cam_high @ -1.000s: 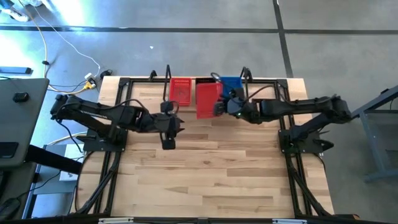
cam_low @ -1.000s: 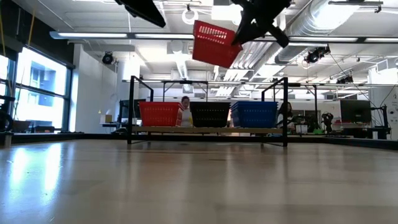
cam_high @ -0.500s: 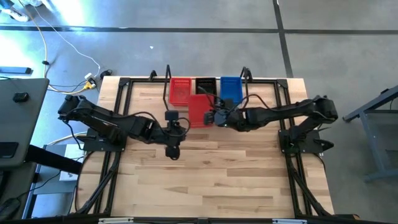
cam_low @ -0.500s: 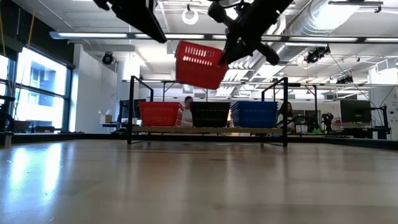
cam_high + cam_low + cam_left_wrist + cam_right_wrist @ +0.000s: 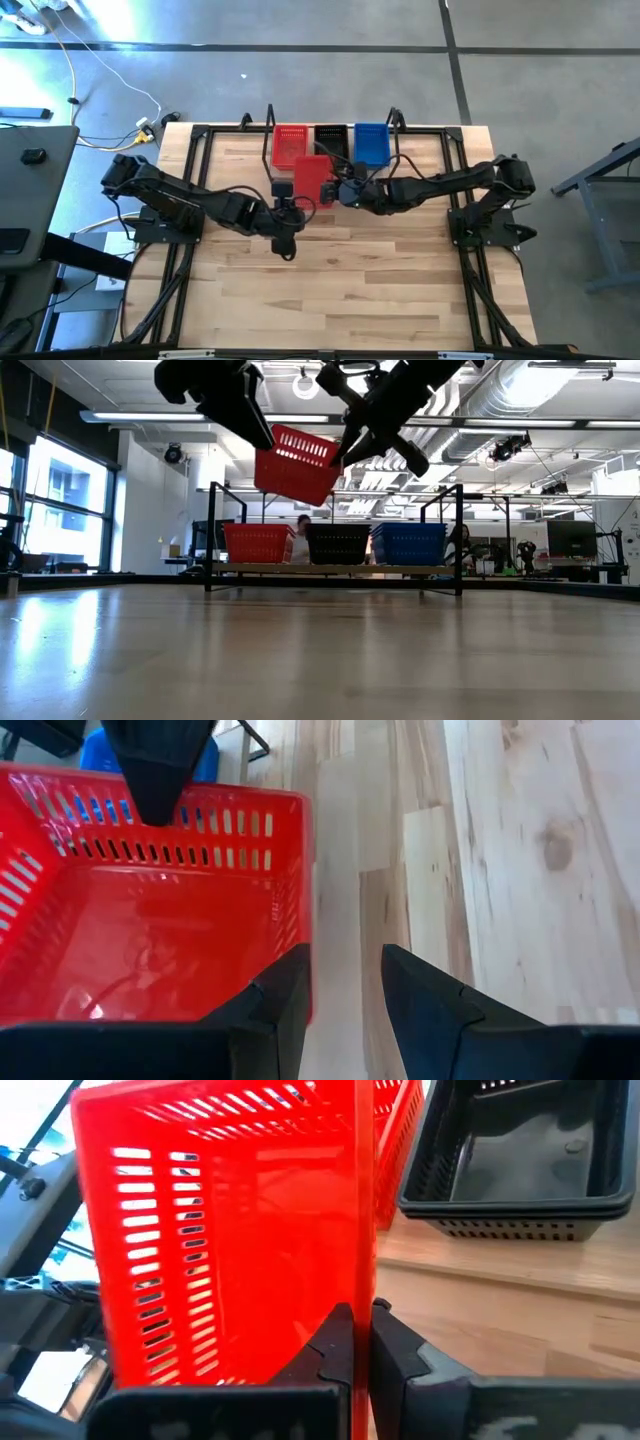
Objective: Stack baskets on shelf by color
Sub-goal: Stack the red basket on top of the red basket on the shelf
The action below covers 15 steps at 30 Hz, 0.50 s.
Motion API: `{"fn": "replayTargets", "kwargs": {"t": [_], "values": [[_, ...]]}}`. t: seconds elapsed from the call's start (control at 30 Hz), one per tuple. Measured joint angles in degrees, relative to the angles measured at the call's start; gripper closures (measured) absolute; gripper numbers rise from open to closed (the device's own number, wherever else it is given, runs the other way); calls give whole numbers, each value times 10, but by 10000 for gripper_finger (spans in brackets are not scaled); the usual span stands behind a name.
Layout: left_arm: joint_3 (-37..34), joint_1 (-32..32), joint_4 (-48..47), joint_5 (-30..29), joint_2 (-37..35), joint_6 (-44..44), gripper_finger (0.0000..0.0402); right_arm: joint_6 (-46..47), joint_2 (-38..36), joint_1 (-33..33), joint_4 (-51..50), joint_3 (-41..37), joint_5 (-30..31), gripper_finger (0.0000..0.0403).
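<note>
A red mesh basket is held tilted in the air, in front of the shelf and above the red stack, its thin wall pinched by the closed right gripper. The left gripper is set just beside its near rim, fingers apart and clamped on nothing. Risk is judged as follows: a one-wall pinch may let the basket swing or slip, and the tilted rim may catch the stack and fail to nest.
</note>
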Motion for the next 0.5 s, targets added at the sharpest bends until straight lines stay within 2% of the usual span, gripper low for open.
{"fn": "replayTargets", "kwargs": {"t": [0.2, 0.5], "values": [[0, 3, -3, -29, 2, 1, 286, -1, 0, 10, 18, 0, -4, 403], [0, 15, -46, -13, 2, 1, 287, 9, -2, 40, 26, 0, -4, 403]]}}
